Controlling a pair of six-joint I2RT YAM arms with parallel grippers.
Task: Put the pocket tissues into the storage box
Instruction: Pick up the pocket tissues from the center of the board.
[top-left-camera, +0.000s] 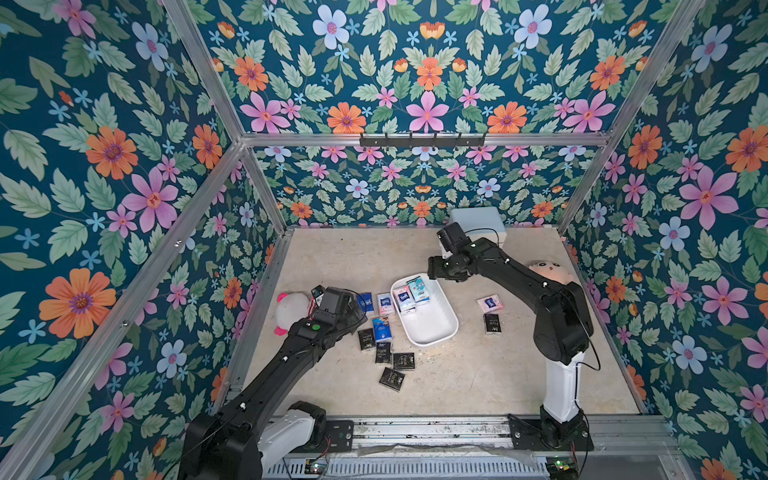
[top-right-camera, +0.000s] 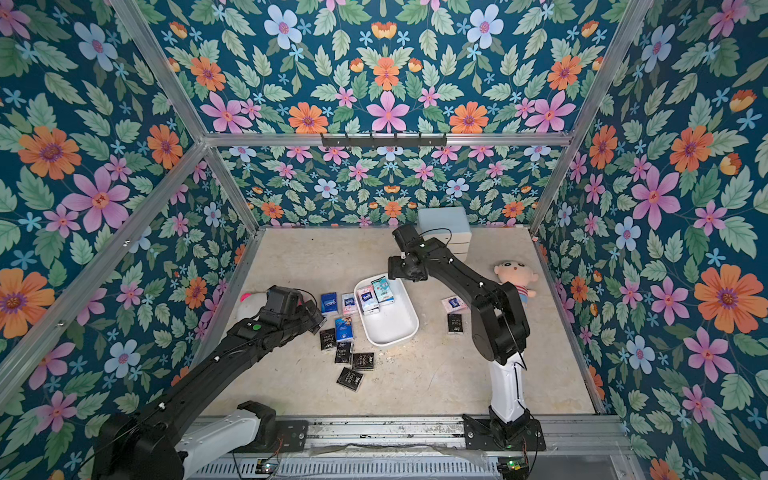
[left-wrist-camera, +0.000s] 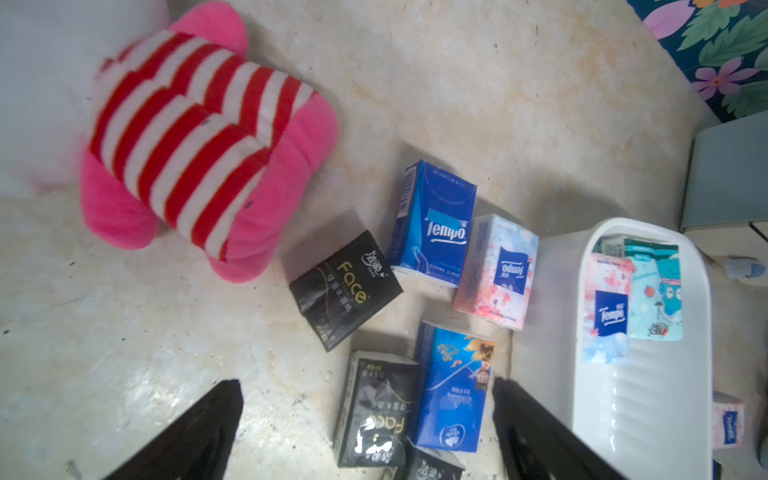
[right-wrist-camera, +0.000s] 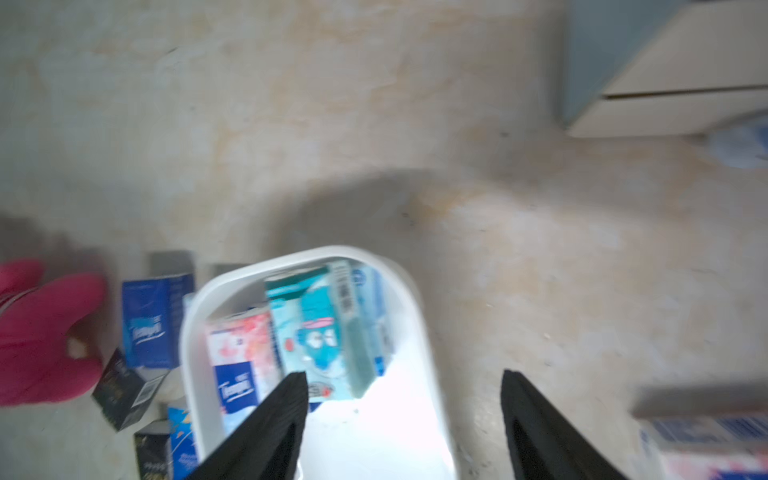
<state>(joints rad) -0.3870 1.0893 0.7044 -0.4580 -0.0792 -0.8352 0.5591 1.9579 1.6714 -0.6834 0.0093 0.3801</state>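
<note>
Picking step: the left gripper, jaws wide, must drop onto the black plastic tissue packet at lower centre; the right gripper gapes empty above the white plastic storage box.

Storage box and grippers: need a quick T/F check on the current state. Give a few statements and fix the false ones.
1. The storage box is empty. False: a pink packet and a light blue packet lie at its far end.
2. The right gripper hangs over the box with its jaws apart, holding nothing. True.
3. The left gripper is shut on a packet. False: it is open and holds nothing, above the table.
4. Several black packets lie on the table outside the box. True.
</note>
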